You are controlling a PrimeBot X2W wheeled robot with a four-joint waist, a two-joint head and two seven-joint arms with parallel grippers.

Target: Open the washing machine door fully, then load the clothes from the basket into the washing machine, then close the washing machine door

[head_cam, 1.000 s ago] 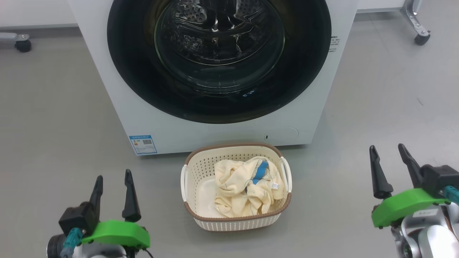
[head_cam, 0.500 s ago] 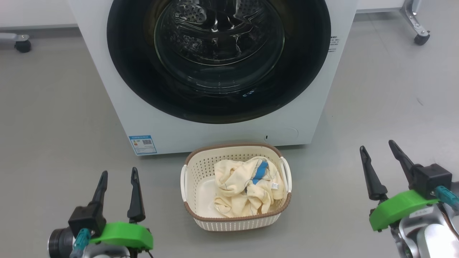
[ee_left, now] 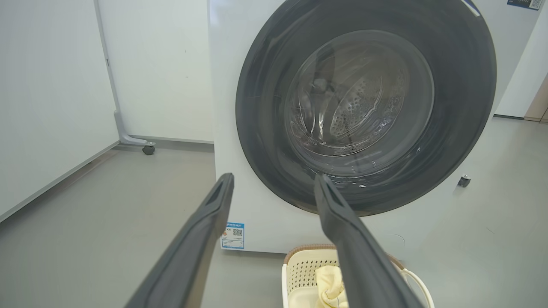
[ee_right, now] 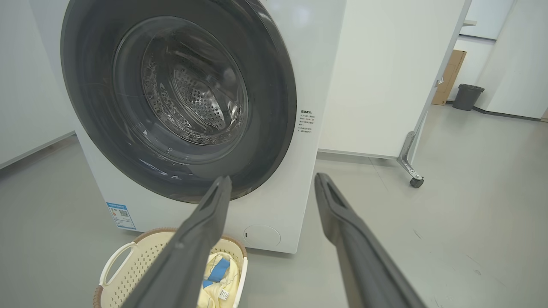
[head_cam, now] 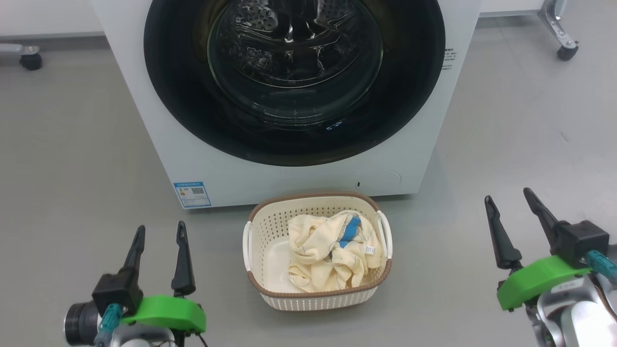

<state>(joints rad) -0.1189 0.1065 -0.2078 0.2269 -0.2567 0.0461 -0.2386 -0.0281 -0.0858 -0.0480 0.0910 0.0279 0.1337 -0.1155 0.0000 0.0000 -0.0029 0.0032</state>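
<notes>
1. Left claw sits low on the robot's left. Its two dark, tapering fingers are parted a moderate way with nothing between them. Right claw is over on the other side, spread just as wide and also empty.
2. The basket stands on the grey floor between the two claws, well apart from each, and just in front of the foot of the washing machine.
3. The clothes lie bunched inside the basket, toward its right side. Bare basket bottom shows on the left.
4. The washing machine door is shut against the machine front, up and beyond both claws. In each wrist view the fingers point toward it with clear air between.
5. Materials:
   - Door: wide glossy black rim around a bulging clear glass bowl, with the perforated steel drum visible through it.
   - Machine: smooth white panel.
   - Basket: cream plastic with rows of small holes, a brown rim and white loop handles.
   - Fabric: soft, creased, pale cream-yellow, with a bright blue patch.
   - Claw mounts: bright green plastic.
6. Writing:
   - A blue sticker at the machine's lower left carries a QR code (its text is too small to read).
   - The short printed lines right of the door are illegible.
   - A small white tag on the fabric has marks I cannot make out.
</notes>
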